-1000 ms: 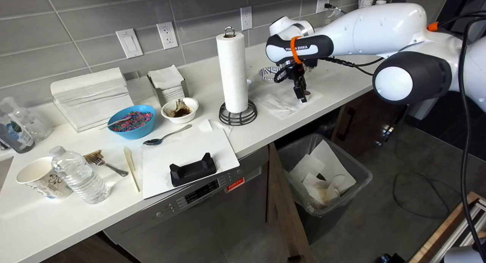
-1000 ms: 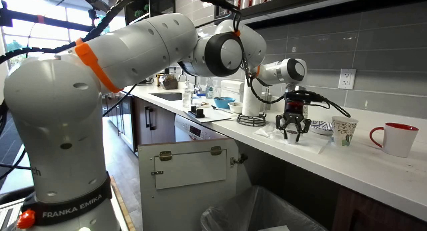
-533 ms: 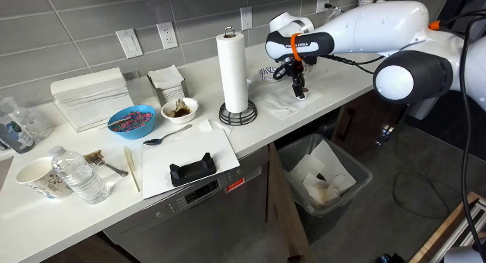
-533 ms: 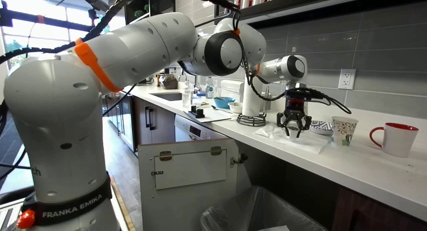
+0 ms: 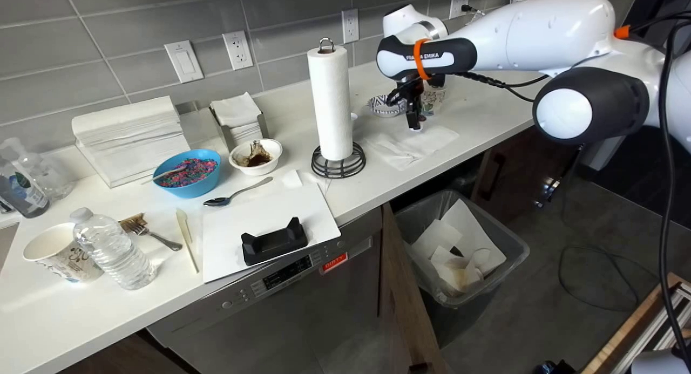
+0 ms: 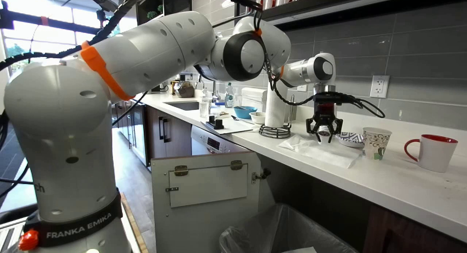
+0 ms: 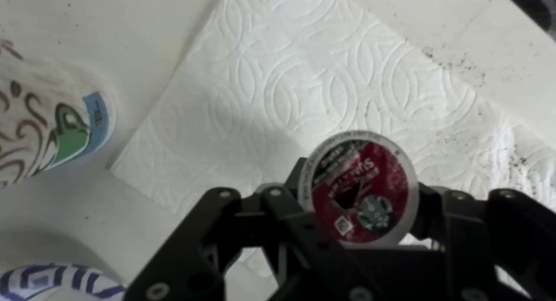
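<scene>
My gripper [image 6: 324, 139] grasps coffee pod [image 7: 360, 190] by its sides, torn lid [image 7: 367, 186] up, presumably against spilling; pod hangs above paper towel [image 7: 304, 88], likely spread to catch dark specks [image 7: 517, 160] such as those dotting it

- I see my white arm [image 6: 146, 45]
- Orange straps [image 6: 97, 62], ribbed black cable [image 6: 40, 55]
- Black gripper [image 7: 360, 188] with silver screws [image 7: 157, 291]
- Black band [image 6: 78, 225] lettered "FRANKA EMIKA"

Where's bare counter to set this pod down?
Mostly bare: counter in front of the red-rimmed mug and patterned cup. The paper towel below the gripper and pod has open room. Crowded: around blue bowl, spoon and water bottle.
</scene>
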{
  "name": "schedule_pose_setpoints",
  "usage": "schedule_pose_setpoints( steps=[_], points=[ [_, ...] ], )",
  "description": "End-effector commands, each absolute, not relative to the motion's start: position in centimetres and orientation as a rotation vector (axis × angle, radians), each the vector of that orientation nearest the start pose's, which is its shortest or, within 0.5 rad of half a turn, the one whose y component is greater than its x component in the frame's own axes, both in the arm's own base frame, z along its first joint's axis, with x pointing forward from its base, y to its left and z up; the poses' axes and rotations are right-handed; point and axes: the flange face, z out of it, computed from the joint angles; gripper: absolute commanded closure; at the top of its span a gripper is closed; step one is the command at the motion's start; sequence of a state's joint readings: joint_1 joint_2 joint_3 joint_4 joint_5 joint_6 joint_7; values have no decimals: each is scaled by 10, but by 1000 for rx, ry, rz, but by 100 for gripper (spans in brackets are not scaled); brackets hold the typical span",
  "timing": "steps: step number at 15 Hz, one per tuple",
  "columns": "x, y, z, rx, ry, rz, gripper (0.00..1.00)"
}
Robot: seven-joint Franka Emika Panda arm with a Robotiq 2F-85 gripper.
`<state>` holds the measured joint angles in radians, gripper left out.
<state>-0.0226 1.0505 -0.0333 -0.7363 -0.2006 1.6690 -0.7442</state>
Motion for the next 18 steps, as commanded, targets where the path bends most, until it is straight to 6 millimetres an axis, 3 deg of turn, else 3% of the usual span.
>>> schedule_pose_setpoints(
  steps=[1, 8, 13, 14, 18],
  points=[
    [792, -49, 315, -3069, -1197, 106, 65],
    [802, -52, 331, -3048, -1189, -363, 66],
    [789, -55, 328, -3002, -1171, -635, 66],
    [785, -56, 325, -2988, -1181, -680, 70],
    [762, -54, 315, -2950, -1183, -801, 69]
  ],
)
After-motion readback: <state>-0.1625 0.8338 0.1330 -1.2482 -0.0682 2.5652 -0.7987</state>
